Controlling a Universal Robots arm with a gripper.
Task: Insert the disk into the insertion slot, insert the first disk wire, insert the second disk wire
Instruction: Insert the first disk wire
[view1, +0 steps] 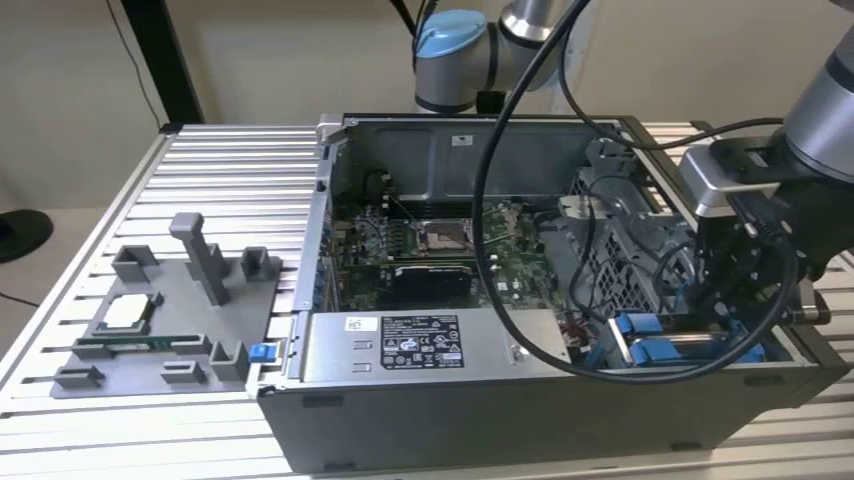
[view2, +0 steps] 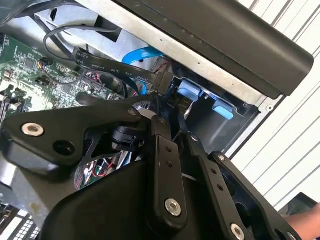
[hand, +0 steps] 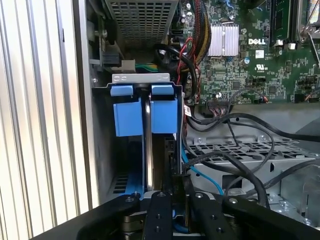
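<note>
The insertion slot (view1: 638, 326) is the blue-railed bay in the case corner at the exterior view's right. In it the disk (hand: 147, 150) stands on edge between the blue tabs (hand: 129, 119). My gripper (view1: 727, 325) reaches down into that corner. In both wrist views its fingers (view2: 159, 150) stand close together on a black wire connector (hand: 173, 165) at the disk's end. Just past the fingertips lies another black connector with a flat black cable (view2: 165, 82). A blue cable (hand: 202, 176) curls beside it. Whether the held connector is seated is hidden.
The grey case (view1: 534, 420) lies open on a ribbed metal table (view1: 214, 190), motherboard (view1: 427, 240) exposed. A perforated metal cage (hand: 250, 150) and black cables (view1: 507, 300) crowd the gripper. A grey fixture with parts (view1: 160, 320) stands at the exterior view's left.
</note>
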